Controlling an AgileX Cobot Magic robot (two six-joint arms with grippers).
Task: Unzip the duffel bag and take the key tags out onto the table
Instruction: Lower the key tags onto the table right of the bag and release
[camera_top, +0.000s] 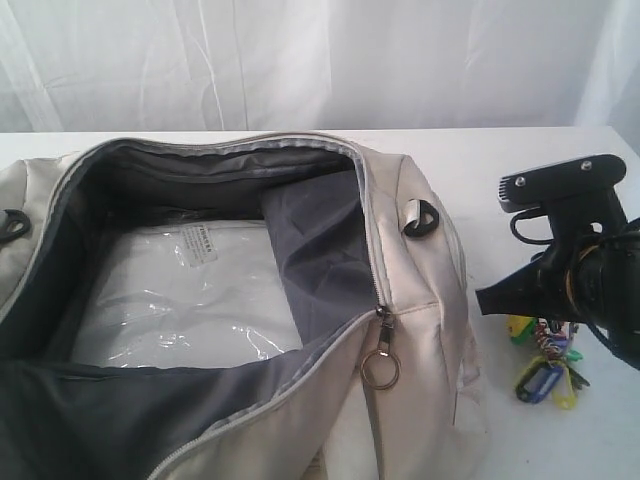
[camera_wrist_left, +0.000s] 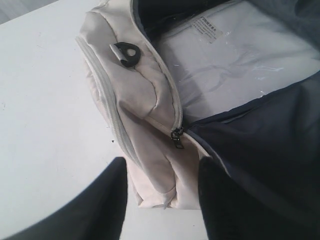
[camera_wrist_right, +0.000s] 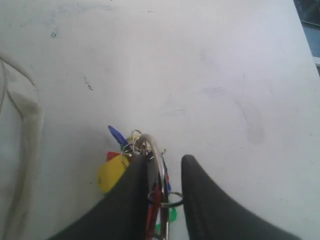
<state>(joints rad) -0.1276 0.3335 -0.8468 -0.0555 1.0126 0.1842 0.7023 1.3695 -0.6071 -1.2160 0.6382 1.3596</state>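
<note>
Pinching ringed plastic key tags (camera_top: 543, 378), right gripper (camera_wrist_right: 165, 164); left gripper (camera_wrist_left: 163, 165) half open over duffel bag (camera_wrist_left: 145, 100).

Duffel bag (camera_top: 420, 290): matt cream cloth; dark grey lining (camera_top: 320, 230); clear glossy film (camera_top: 180, 300) inside. Key tags (camera_wrist_right: 112, 172) at right pincer (camera_wrist_right: 166, 160): glossy coloured plastic, shiny metal rings (camera_wrist_right: 134, 142). Table (camera_wrist_right: 200, 75): smooth white, faintly scuffed.

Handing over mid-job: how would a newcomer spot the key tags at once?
Find the cream duffel lying open on the white table. Right of it in the exterior view, under the right claw, is a small bunch of plastic tags. Unlike the bare metal ring on the zipper, it is multicoloured: green, yellow, blue, red.
</note>
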